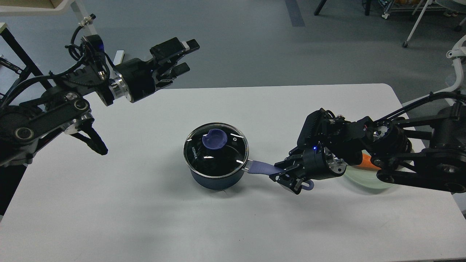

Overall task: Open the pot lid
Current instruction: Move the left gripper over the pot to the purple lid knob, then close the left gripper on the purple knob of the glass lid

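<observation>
A dark blue pot (pixel 217 180) stands mid-table with a glass lid (pixel 216 151) on it. The lid has a purple knob (pixel 214 138) on top. The pot's purple handle (pixel 263 168) points right. My right gripper (pixel 285 175) is shut on the far end of that handle. My left gripper (pixel 185 56) is open and empty, held high over the table's far left edge, well up and left of the lid.
A pale green plate (pixel 364 178) with an orange piece (pixel 364 161) lies behind my right arm at the table's right side. The white table (pixel 145 203) has its far edge near the left gripper. Chair legs stand on the floor beyond.
</observation>
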Controlling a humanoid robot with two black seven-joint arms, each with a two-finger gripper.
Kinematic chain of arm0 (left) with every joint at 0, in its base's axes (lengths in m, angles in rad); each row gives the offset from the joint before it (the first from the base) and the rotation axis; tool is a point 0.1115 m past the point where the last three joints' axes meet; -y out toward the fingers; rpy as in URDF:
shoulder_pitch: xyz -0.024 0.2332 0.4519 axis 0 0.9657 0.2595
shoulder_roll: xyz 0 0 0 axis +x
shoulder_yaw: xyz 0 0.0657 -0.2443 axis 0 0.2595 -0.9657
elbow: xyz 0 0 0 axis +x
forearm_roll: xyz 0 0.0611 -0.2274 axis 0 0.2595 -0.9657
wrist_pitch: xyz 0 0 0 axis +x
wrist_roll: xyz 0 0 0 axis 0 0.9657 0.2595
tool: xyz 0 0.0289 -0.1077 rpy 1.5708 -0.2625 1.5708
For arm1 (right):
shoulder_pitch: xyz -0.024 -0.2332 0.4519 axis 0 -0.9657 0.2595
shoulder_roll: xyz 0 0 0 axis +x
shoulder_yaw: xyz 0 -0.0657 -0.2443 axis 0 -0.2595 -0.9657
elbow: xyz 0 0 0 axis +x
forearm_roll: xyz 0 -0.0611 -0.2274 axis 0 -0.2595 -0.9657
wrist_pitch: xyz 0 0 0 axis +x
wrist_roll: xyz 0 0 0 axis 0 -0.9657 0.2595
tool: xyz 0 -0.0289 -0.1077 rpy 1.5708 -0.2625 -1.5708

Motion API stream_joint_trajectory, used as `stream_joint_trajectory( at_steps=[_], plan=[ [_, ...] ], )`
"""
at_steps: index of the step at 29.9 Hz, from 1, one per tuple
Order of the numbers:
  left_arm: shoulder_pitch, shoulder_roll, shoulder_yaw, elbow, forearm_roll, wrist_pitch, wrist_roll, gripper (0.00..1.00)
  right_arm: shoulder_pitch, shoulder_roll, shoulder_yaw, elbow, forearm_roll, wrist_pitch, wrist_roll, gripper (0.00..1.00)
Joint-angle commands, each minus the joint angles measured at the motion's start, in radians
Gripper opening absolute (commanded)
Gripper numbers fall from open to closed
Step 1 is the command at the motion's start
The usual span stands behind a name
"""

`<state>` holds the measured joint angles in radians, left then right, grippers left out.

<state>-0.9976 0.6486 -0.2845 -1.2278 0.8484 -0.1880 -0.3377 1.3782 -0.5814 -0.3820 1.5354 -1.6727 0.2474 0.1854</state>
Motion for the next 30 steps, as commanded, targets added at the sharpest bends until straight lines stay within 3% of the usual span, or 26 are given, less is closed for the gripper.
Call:
stream_joint_trajectory(
  at_steps=[1,8,15,19,30],
  plan=[
    [-0.001,-0.012,0.004,-0.103,0.318,0.051,-0.001,0.97,0.001,0.000,0.000,0.000,0.001,0.000,0.000,0.23],
    [0.017,-0.041,0.074,-0.190,0.794,0.105,0.000,0.97,-0.004,0.000,0.000,0.000,0.001,-0.002,0.000,0.23],
    [0.010,-0.043,0.254,-0.180,1.077,0.243,-0.009,0.92,-0.001,0.000,0.000,-0.001,0.002,-0.002,0.000,0.23],
    [0.014,-0.046,0.311,-0.153,1.132,0.314,-0.006,0.91,-0.001,0.000,0.000,-0.001,0.002,-0.002,0.000,0.23],
    [0.001,-0.046,0.294,-0.114,1.104,0.347,0.006,0.91,-0.001,0.000,0.000,-0.001,0.001,-0.002,0.000,0.23]
  ],
)
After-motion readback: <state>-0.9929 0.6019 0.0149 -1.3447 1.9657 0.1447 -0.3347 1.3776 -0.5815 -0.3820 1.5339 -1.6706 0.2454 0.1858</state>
